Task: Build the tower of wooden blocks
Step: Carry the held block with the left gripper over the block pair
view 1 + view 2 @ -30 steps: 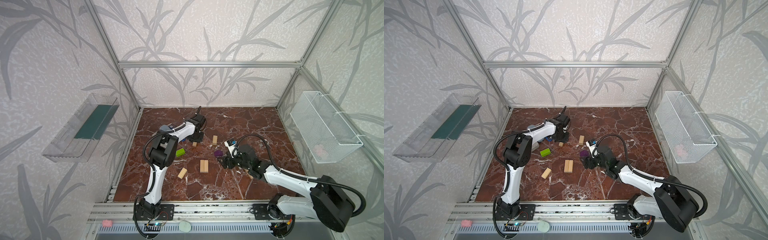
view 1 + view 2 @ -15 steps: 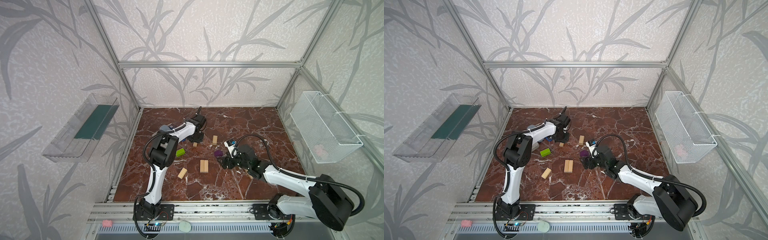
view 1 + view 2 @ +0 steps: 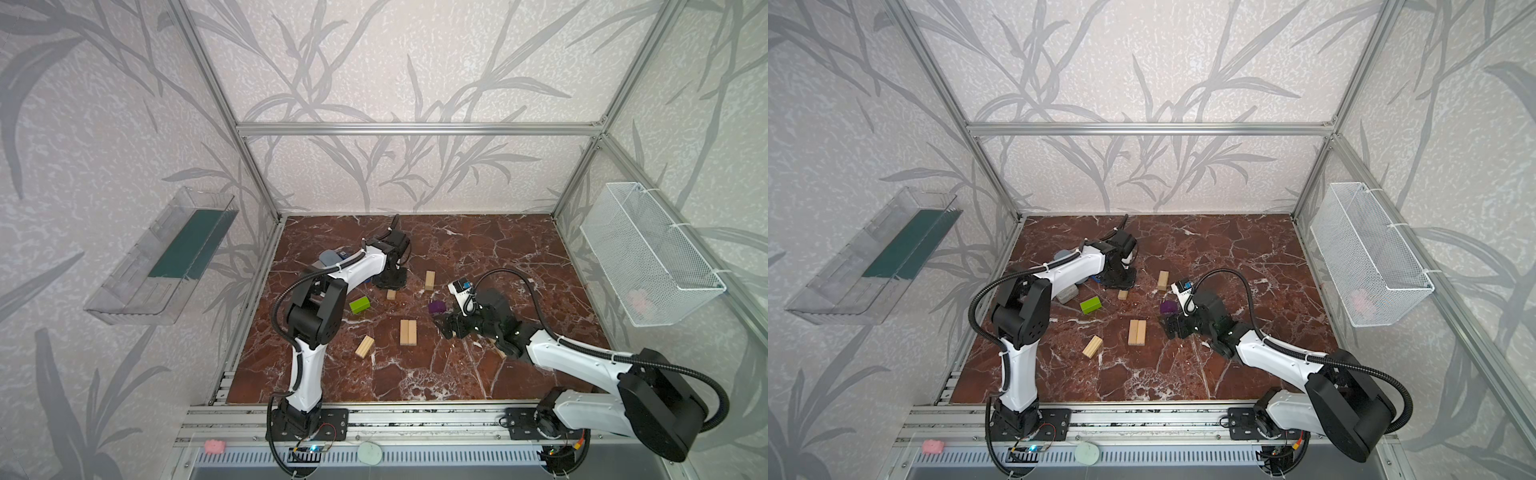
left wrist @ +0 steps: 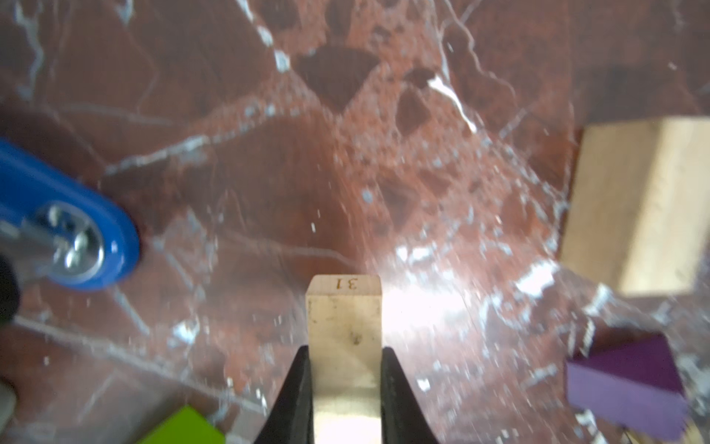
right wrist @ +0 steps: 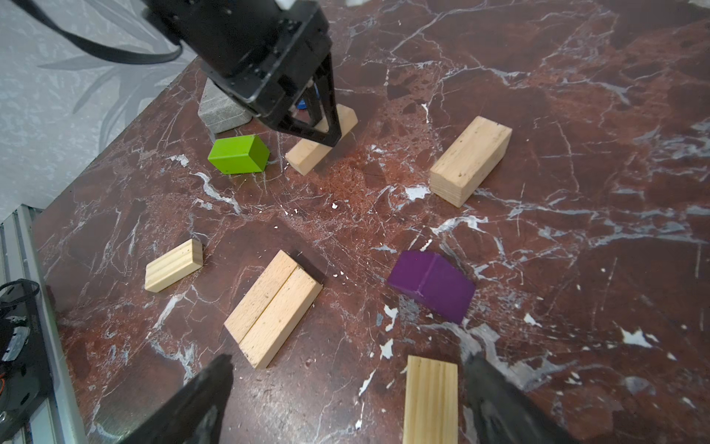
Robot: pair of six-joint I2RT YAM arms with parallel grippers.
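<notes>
My left gripper is shut on a pale wood block stamped 31, low over the floor at the back left. My right gripper stands open, and another pale block lies on the floor between its fingers, nearer one of them. Two pale blocks lie side by side mid-floor, with single ones to their left and behind. The lime-green block lies near the left arm. The purple block is just beyond the right gripper. No tower stands.
A grey-blue case and a grey foam piece lie by the left arm, and a blue stapler-like item is close to the left gripper. A wire basket hangs on the right wall, a clear tray on the left.
The left jaws have closed onto the pale block. The right jaws have spread wider. The left arm has drawn back a little and risen slightly; the right has hardly shifted.
</notes>
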